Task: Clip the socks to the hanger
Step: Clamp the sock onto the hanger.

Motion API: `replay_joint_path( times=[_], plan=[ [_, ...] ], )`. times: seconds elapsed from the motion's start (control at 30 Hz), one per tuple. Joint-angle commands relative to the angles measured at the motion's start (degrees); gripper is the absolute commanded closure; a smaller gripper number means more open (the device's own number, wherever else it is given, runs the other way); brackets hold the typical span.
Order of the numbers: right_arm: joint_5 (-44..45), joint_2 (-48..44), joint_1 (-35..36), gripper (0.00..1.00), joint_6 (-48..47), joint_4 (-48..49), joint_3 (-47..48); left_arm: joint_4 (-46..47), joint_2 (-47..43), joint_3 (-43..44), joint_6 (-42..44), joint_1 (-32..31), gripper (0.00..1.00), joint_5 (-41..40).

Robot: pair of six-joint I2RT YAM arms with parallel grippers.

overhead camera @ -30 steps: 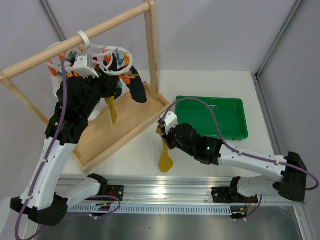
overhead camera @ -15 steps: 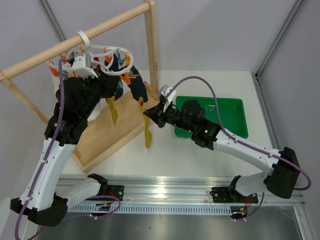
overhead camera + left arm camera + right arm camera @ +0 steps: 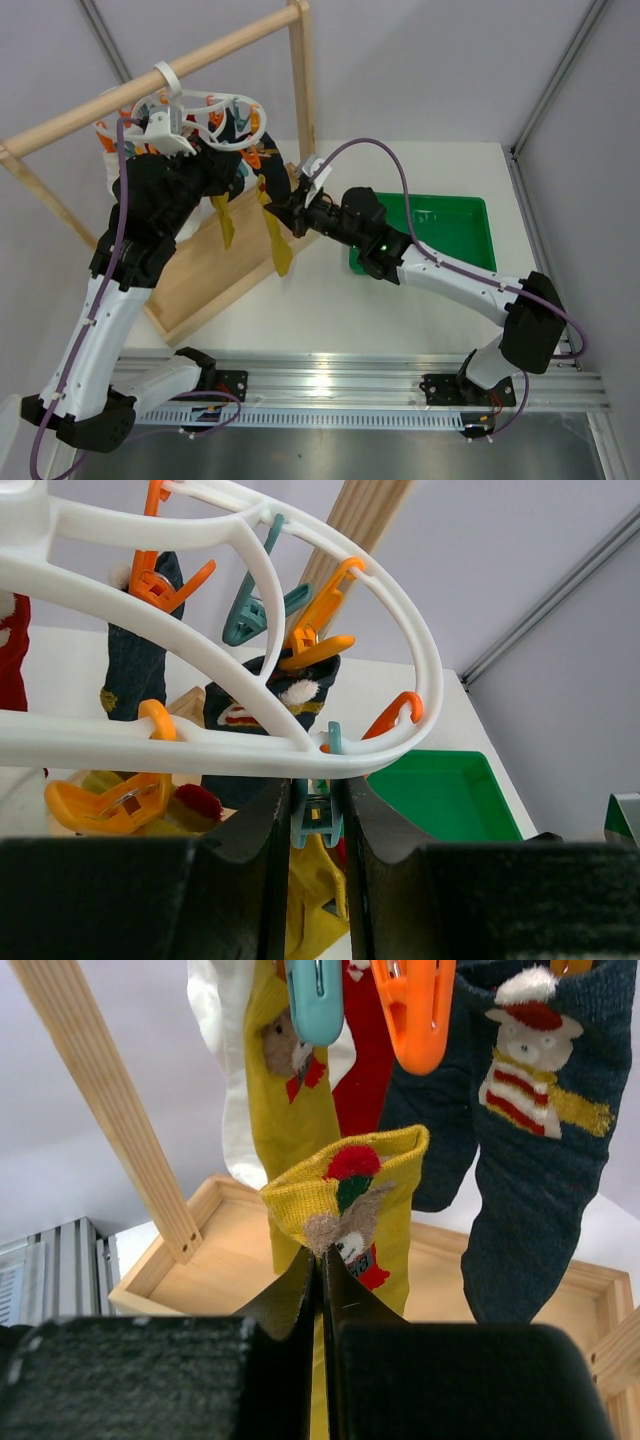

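Observation:
The white hanger point(image 3: 215, 105) hangs by its hook from the wooden bar. It fills the top of the left wrist view point(image 3: 200, 745). My left gripper point(image 3: 318, 810) is shut on a teal clip peg point(image 3: 318, 825) under the hanger's rim. My right gripper point(image 3: 322, 1260) is shut on the cuff of a mustard-yellow sock point(image 3: 350, 1195). It holds the cuff just below a teal peg point(image 3: 315, 995) and an orange peg point(image 3: 418, 1010). In the top view this sock point(image 3: 278, 245) dangles from the right gripper point(image 3: 272, 205). Another yellow sock point(image 3: 222, 220) and a white sock point(image 3: 225, 1090) hang clipped.
Dark navy socks point(image 3: 520, 1140) and a red sock point(image 3: 365, 1070) hang from other pegs. The wooden rack's post point(image 3: 303, 90) and tray base point(image 3: 240, 270) stand under the hanger. A green tray point(image 3: 450, 235) lies to the right of the rack.
My right arm has swung left and up from the table's front, carrying the yellow sock to just under the hanger's pegs. The left arm has stayed put.

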Motion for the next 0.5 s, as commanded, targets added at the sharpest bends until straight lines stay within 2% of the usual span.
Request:
replay_joint_path(
  times=[0.0, 0.47],
  plan=[
    [0.99, 1.2, -0.05, 1.0, -0.25, 5.49, 4.08, 0.42, 0.3, 0.54, -1.22, 0.02, 0.99, 1.7],
    [0.55, 5.42, -0.23, 1.0, 1.16, 7.34, 9.0, 0.41, 0.65, 0.36, -1.3, 0.02, 0.99, 1.87]
  ],
)
